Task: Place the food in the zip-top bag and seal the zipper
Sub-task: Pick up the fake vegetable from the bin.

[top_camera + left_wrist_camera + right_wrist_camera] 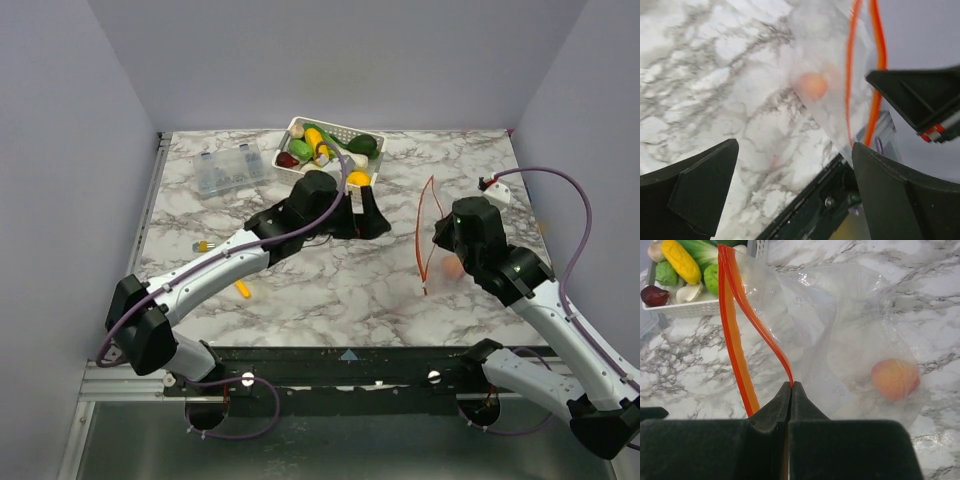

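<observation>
Top external view: the left gripper [372,215] hovers just in front of the white basket [345,132], which holds toy food [312,145]. The right gripper [437,237] holds the zip-top bag [432,225] upright on the marble table [330,280], well right of the basket. An orange fruit [452,268] lies inside the bag.

Left wrist view: the left gripper [795,150] is spread wide with nothing between its fingers [705,185]. Beyond them stands the bag [827,55], its zipper [876,60] gaping, with the orange fruit [812,85] blurred behind the plastic.

Right wrist view: the right gripper [791,390] is pinched tight on one strip of the zipper, about midway along the mouth. The two strips are apart at the pinch. The orange fruit [895,379] rests low in the bag [840,325]. The basket [695,309] sits behind, at the upper left.
</observation>
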`<state>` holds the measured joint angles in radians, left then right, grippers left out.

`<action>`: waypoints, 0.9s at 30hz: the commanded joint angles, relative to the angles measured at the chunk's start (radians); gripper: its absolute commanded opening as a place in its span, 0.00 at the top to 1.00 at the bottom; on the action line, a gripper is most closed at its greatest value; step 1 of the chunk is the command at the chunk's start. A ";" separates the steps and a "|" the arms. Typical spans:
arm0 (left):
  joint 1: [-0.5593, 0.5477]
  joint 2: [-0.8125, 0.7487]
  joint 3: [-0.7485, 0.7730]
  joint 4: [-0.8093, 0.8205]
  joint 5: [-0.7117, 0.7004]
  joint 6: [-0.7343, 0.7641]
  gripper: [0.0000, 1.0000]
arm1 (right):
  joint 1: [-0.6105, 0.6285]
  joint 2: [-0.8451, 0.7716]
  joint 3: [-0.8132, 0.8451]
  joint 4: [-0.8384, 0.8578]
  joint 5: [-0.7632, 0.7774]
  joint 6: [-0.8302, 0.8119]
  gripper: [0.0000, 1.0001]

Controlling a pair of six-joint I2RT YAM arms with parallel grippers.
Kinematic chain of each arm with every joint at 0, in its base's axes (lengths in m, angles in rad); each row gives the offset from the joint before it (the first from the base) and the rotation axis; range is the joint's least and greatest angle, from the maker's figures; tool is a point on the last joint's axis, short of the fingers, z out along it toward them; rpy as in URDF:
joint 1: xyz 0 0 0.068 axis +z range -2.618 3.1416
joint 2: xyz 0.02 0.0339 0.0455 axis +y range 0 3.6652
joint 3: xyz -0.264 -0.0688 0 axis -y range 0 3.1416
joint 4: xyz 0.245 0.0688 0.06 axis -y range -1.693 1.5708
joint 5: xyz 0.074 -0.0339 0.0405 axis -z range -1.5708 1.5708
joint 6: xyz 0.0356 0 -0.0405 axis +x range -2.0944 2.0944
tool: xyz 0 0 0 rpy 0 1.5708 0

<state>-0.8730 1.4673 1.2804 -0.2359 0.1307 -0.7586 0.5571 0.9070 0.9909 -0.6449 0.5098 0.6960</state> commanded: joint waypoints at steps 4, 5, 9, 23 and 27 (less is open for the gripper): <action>0.214 0.004 -0.110 0.168 -0.109 -0.018 0.03 | 0.007 -0.007 0.026 -0.043 0.130 -0.075 0.99; 0.239 0.028 -0.099 0.182 -0.123 -0.021 0.04 | 0.007 -0.004 0.027 -0.042 0.137 -0.081 0.99; 0.319 0.168 0.026 0.194 -0.179 -0.025 0.07 | 0.007 0.010 0.031 -0.036 0.148 -0.099 0.99; 0.415 0.615 0.624 -0.114 -0.636 -0.134 0.11 | 0.007 0.074 -0.014 0.009 0.133 -0.149 0.99; 0.465 0.676 0.712 -0.239 -0.572 -0.303 0.17 | 0.005 0.086 -0.014 0.026 0.135 -0.167 0.99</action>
<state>-0.4629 2.0830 1.9087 -0.2718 -0.3874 -0.8608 0.5571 0.9783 0.9916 -0.6460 0.6209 0.5613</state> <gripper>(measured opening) 0.870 0.008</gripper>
